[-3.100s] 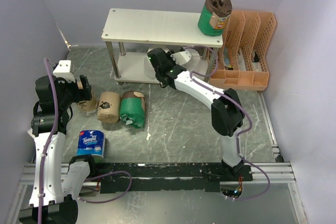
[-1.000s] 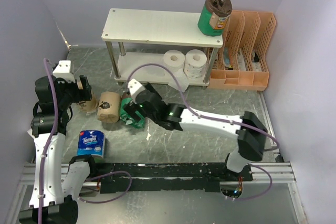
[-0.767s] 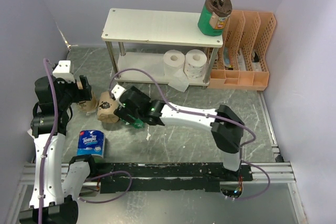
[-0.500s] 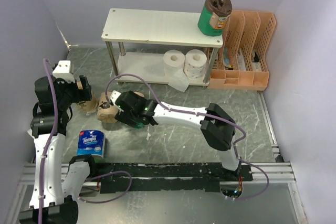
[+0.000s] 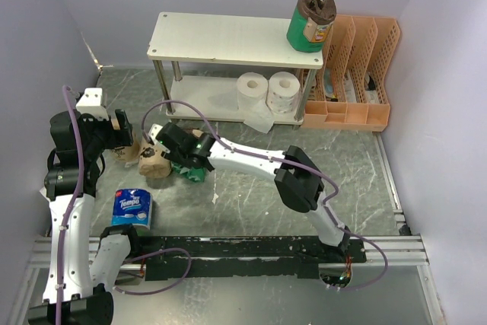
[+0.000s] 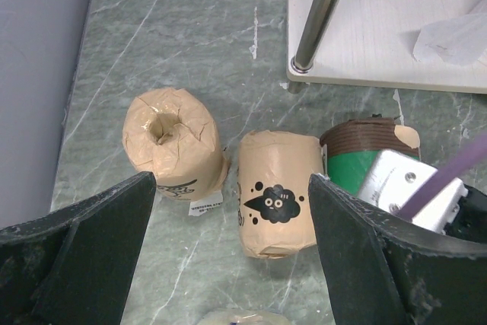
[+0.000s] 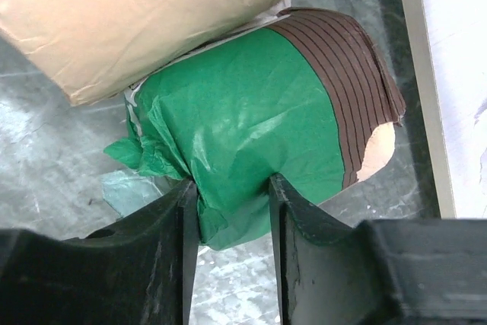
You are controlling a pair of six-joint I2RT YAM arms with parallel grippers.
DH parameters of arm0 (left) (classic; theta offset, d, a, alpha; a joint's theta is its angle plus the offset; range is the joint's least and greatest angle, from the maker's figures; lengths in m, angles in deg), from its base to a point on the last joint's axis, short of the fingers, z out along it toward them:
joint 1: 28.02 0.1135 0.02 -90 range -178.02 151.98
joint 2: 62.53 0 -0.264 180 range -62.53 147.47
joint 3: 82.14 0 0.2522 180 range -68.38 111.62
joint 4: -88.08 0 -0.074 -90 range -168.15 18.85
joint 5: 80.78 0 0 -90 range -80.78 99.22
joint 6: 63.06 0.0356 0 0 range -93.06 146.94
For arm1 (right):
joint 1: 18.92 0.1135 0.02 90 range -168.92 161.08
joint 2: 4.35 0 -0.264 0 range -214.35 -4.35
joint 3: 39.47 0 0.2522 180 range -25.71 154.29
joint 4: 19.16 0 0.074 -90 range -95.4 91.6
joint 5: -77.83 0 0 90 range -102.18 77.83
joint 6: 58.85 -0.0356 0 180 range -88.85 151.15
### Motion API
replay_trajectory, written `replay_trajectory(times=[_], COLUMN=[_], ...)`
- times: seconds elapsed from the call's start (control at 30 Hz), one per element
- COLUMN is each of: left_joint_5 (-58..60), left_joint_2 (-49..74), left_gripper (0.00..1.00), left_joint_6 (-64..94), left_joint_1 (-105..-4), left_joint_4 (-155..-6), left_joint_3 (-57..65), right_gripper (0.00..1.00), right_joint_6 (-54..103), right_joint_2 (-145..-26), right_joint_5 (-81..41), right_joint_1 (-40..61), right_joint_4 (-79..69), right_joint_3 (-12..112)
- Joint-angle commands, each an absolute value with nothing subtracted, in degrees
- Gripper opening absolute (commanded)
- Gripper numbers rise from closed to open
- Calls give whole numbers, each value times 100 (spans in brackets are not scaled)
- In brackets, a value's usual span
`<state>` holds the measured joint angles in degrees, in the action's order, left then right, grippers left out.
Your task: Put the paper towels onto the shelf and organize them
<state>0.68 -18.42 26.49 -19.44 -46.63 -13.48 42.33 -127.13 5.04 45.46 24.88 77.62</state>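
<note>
Right claw (image 7: 232, 199) is clamped on the crumpled wrap end of the green roll (image 7: 251, 119), lying centre left in the overhead view against a tan roll (image 7: 137, 13), so the wrap could be torn, or the roll dropped, when lifted.

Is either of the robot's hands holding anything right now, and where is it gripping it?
The right hand pinches the green-wrapped roll at its crumpled green end, opposite the brown top. The left hand is open, holding nothing.
</note>
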Motion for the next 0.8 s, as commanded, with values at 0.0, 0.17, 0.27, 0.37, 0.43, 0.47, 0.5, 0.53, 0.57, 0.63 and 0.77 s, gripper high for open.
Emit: replay_trajectory(times=[0.0,0.17,0.27,0.37,0.43,0.47,0.5,0.53,0.57,0.63,0.77], left_joint_5=[-25,-8,-1,24,22,19,22,15,10,0,2], left_joint_2=[-1929,-1932,-1934,-1930,-1929,-1922,-1921,-1908,-1907,-1895,-1879], left_gripper=[94,93,94,94,94,94,94,94,94,94,93], left_joint_6=[2685,2691,2694,2694,2694,2694,2694,2694,2694,2694,2694], left_joint_1=[-1921,-1938,-1947,-1948,-1941,-1945,-1944,-1937,-1933,-1932,-1927], left_joint_4=[-4792,-4783,-4792,-4801,-4801,-4806,-4809,-4817,-4818,-4827,-4811], left_joint_3=[-1388,-1387,-1388,-1401,-1412,-1414,-1422,-1423,-1423,-1423,-1408], right_gripper=[32,0,0,0,0,0,0,0,0,0,0], right_joint_6=[4202,4076,3884,3565,3263,3061,2787,2502,2110,1185,-464], right_joint_2=[-13178,-13209,-12963,-12424,-11959,-11704,-11530,-11339,-11145,-10721,-9986], right_joint_5=[347,565,710,784,701,589,490,370,204,-252,-1307], right_joint_1=[4445,4452,4458,4449,4434,4404,4366,4299,4211,3947,3266], right_joint_4=[3027,3075,2991,2646,2288,2221,2157,2094,2028,1677,964], right_joint_3=[8007,8054,7873,7336,6951,6834,6739,6666,6604,6302,5655])
